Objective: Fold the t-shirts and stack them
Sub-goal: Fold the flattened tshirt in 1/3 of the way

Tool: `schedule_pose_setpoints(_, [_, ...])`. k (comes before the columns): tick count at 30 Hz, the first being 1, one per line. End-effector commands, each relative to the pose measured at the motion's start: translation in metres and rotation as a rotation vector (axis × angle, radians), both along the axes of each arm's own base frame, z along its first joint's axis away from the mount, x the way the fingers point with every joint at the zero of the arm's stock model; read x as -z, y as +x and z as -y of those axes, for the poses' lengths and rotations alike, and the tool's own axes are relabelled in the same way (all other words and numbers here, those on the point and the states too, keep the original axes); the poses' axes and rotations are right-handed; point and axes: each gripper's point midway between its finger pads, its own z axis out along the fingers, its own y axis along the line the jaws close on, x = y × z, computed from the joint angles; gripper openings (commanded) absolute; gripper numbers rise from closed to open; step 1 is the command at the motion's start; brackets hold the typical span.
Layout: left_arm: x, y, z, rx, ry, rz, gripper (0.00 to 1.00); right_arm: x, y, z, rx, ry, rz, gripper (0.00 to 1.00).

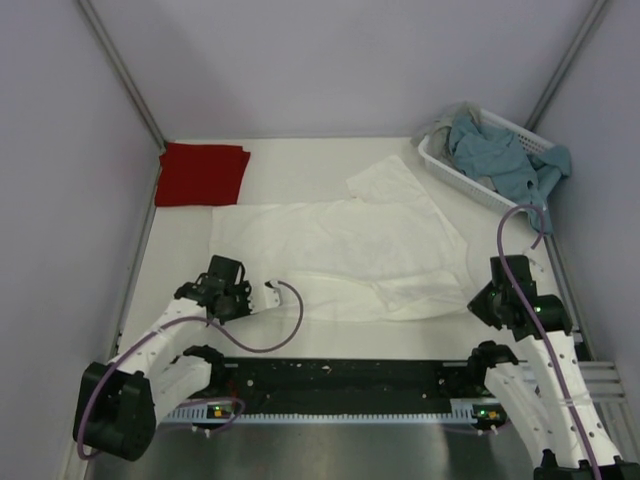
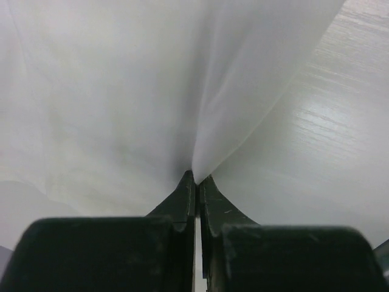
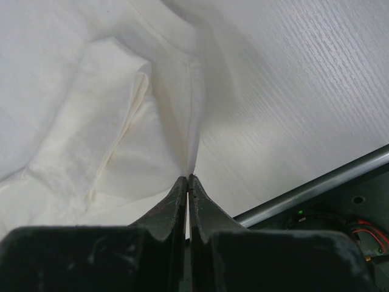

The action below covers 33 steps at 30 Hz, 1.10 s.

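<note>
Left fingers (image 2: 177, 204), right fingers (image 3: 175, 204) on one white t-shirt (image 1: 340, 250); one red t-shirt (image 1: 203, 173).

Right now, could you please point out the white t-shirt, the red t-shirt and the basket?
white t-shirt (image 1: 340, 250), top external view, middle of its spread body.
red t-shirt (image 1: 203, 173), top external view, centre of the folded cloth.
basket (image 1: 455, 178), top external view, its near white wall.
</note>
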Motion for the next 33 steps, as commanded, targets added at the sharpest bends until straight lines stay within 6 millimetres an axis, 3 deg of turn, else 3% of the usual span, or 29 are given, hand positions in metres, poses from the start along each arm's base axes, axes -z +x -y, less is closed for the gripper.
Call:
schedule_pose_setpoints(1, [0.007,-0.022,-0.011,-0.016,0.036,-0.036,0.0,-0.016,0.001,0.005,0.022,-0.02,0.044,0.0])
schedule_pose_setpoints(8, [-0.004,-0.046,-0.034,-0.007,0.142,-0.068,0.0,-0.016,-0.006,0.008,0.035,-0.027,0.043,0.0])
schedule_pose_setpoints(16, [-0.016,-0.058,-0.028,0.016,0.107,-0.129,0.0,-0.023,-0.014,0.009,0.058,-0.011,0.071,0.02])
schedule_pose_setpoints(19, [-0.027,-0.055,-0.023,0.012,0.085,-0.128,0.39,-0.035,-0.01,0.003,0.071,0.033,0.122,0.49])
schedule_pose_setpoints(21, [-0.044,-0.049,-0.018,0.014,0.058,-0.113,0.57,-0.054,-0.001,-0.001,0.064,0.061,0.195,0.59])
schedule_pose_setpoints(22, [-0.054,-0.045,-0.013,0.015,0.037,-0.102,0.8,-0.066,0.005,-0.003,0.052,0.072,0.237,0.62])
schedule_pose_setpoints(23, [-0.068,-0.038,-0.007,0.011,0.005,-0.078,0.82,-0.082,0.013,-0.006,0.026,0.074,0.291,0.64])
schedule_pose_setpoints(24, [-0.084,-0.029,-0.001,0.004,-0.028,-0.049,0.9,-0.1,0.024,-0.009,-0.021,0.071,0.357,0.66])
schedule_pose_setpoints(25, [-0.097,-0.021,0.007,-0.002,-0.066,-0.029,0.92,-0.115,0.034,-0.015,-0.069,0.075,0.407,0.78])
schedule_pose_setpoints(26, [-0.111,-0.008,0.014,-0.022,-0.103,0.004,0.93,-0.13,0.046,-0.021,-0.123,0.072,0.453,0.81])
schedule_pose_setpoints(27, [-0.125,0.005,0.02,-0.052,-0.142,0.043,0.95,-0.147,0.058,-0.026,-0.178,0.067,0.498,0.81])
schedule_pose_setpoints(29, [-0.142,0.038,0.028,-0.112,-0.187,0.113,0.96,-0.158,0.09,-0.038,-0.284,0.048,0.494,0.82])
schedule_pose_setpoints(30, [-0.146,0.056,0.029,-0.151,-0.192,0.149,0.94,-0.167,0.107,-0.045,-0.334,0.042,0.506,0.81])
schedule_pose_setpoints(33, [-0.151,0.114,0.027,-0.296,-0.192,0.196,0.61,-0.165,0.156,-0.062,-0.479,0.019,0.433,0.81])
